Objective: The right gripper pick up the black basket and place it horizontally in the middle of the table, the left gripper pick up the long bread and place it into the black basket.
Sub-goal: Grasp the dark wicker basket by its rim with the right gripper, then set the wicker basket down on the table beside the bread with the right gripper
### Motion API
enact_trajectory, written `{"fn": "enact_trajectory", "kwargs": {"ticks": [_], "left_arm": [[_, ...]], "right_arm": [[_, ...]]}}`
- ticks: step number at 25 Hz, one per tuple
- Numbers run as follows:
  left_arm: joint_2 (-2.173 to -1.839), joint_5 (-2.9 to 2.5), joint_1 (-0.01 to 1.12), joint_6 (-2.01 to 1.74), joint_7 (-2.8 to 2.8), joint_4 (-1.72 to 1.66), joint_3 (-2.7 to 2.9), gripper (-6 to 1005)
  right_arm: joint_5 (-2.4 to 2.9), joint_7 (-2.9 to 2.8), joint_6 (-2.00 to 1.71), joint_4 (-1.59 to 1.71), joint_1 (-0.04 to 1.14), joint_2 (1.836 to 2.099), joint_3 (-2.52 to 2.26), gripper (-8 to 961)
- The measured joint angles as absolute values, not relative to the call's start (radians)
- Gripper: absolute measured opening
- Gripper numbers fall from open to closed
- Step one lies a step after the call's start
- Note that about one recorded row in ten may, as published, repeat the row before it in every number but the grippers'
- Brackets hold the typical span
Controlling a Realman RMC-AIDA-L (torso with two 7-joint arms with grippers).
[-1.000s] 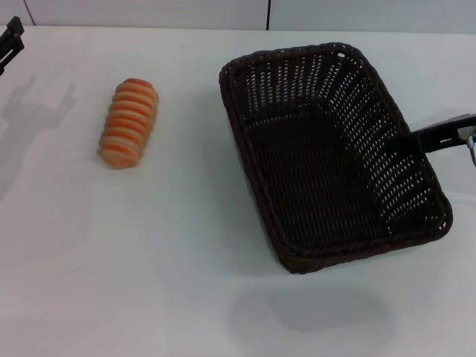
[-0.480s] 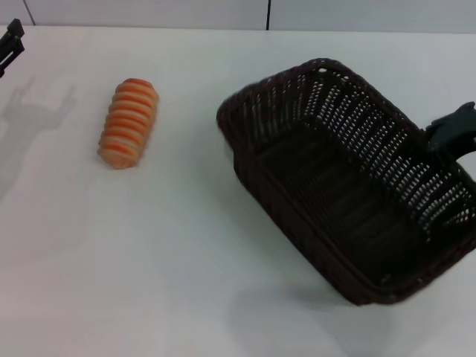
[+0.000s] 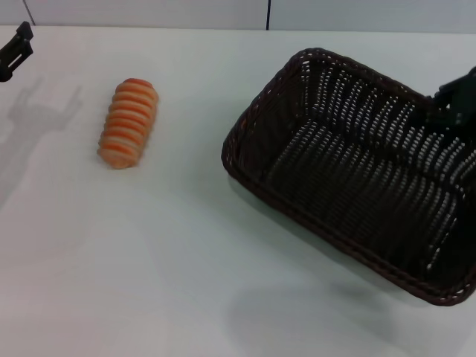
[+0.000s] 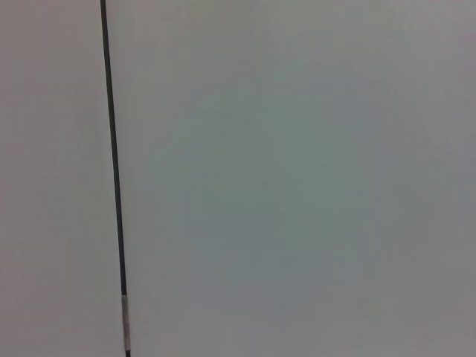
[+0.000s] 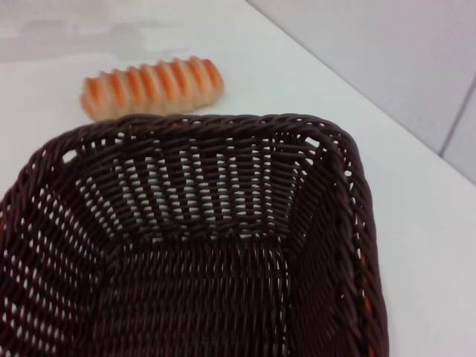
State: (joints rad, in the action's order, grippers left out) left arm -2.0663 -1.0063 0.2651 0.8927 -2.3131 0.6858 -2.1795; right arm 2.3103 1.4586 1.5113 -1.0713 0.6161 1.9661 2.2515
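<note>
White surface (image 3: 186,282). Black basket (image 3: 349,160) tilted, far rim clamped by right end effector (image 3: 455,100), its body reaching toward the robot's left from there. Long bread (image 3: 129,123) lies further left, apart from basket. Left end effector (image 3: 15,50) idle at far left edge, fingers apart.

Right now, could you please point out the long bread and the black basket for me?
long bread (image 3: 128,123), head view, middle of its ridged top.
black basket (image 3: 253,121), head view, braided rim on its bread-facing side.

White table (image 3: 171,282), long bread (image 3: 129,123) lying on it, left side
</note>
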Motion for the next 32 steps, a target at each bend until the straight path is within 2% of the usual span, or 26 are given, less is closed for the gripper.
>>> {"fn": "enact_trajectory", "kwargs": {"ticks": [2, 5, 15, 32], "left_arm": [[-2.066, -1.006, 0.265, 0.893, -2.312, 0.686, -2.176, 785], [-2.067, -1.006, 0.265, 0.893, -2.312, 0.685, -2.175, 784], [-2.068, -1.006, 0.264, 0.898, -2.307, 0.688, -2.175, 784], [-2.067, -0.988, 0.278, 0.926, -2.313, 0.728, -2.303, 784]], "right_arm": [[2.308, 1.473, 1.522, -1.062, 0.627, 1.960, 2.259, 209], [2.270, 1.520, 1.548, -1.025, 0.659, 1.933, 2.277, 204], [2.230, 1.603, 1.644, -1.005, 0.726, 1.901, 2.382, 191], [2.187, 1.796, 1.679, -0.824, 0.813, 1.899, 2.348, 190]]}}
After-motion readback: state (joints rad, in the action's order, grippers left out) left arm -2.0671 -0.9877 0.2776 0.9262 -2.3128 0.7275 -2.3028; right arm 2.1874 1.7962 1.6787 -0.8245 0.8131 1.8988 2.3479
